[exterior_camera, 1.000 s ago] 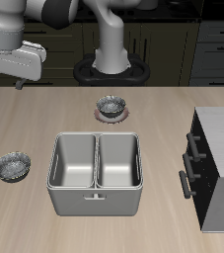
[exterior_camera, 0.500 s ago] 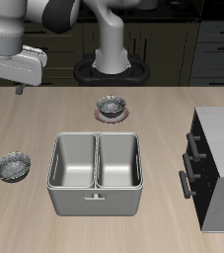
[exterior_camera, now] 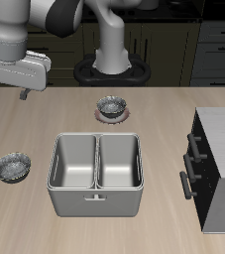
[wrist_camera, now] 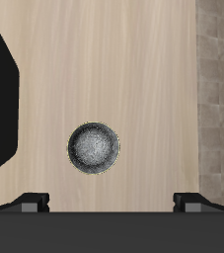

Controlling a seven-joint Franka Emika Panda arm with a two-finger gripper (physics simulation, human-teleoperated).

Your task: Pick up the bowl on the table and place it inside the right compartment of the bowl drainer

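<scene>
the small round silvery-grey bowl (exterior_camera: 12,168) with mottled, ribbed sides sits alone on the pale wooden table (exterior_camera: 154,134), near the table's left edge and just beside the grey metal rectangular bowl drainer (exterior_camera: 95,175), apart from its outer wall. the drainer's two deep wells stand side by side, a small handle on its front wall (both wells look bare inside). farther back, a like silvery bowl on a pale saucer (exterior_camera: 111,106) rests just in front of the robot's base. a grey cabinet with a dark front (exterior_camera: 214,167) stands at the other end of the table.

the two-finger gripper (exterior_camera: 24,93) hangs high above the table, well above the bowl and farther back than it. in the wrist view the bowl (wrist_camera: 93,147) lies below on bare wood, and the dark fingertips (wrist_camera: 32,201) show wide apart with nothing between them.
</scene>
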